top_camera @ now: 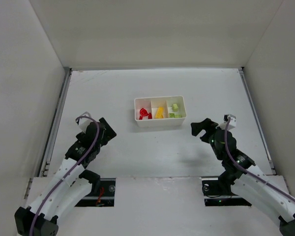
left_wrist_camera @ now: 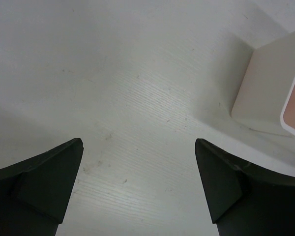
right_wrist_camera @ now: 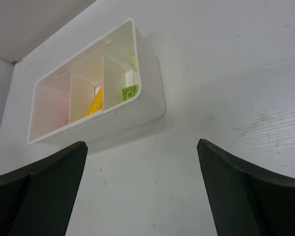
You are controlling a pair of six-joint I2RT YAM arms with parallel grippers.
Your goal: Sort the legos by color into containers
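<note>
A: Entry, top view. White tray (top_camera: 160,122) sits on the table (top_camera: 103,93), about mid-width, ahead of both arms. Three compartments in a row.

B: Contents?

A: Left compartment: red pieces (top_camera: 145,114). Middle: yellow piece (top_camera: 159,113). Right: green pieces (top_camera: 174,108). All the legos I can see lie inside the tray, one color per compartment.

B: Left gripper?

A: Left gripper (top_camera: 108,131) is low over the table, left of the tray and nearer the arm bases, apart from it. Its wrist view shows both fingers (left_wrist_camera: 44,182) spread wide with only bare table between them. One end wall of the tray shows at the right edge of that view.

B: Right gripper?

A: Right gripper (top_camera: 200,131) is just off the tray's near right corner, not touching it. Jaws are spread wide, nothing between them. In its wrist view the tray lies ahead and to the left of the gap, and the green and yellow show over the rim.

B: Red from that side?

A: Only a pink tint on the far compartment's walls; the pieces themselves are hidden behind the divider.

B: Any markings to log?

A: Possibly studs on one green piece, but no lettering is legible at this size. The tray's walls read as plain white only in the top view.
</note>
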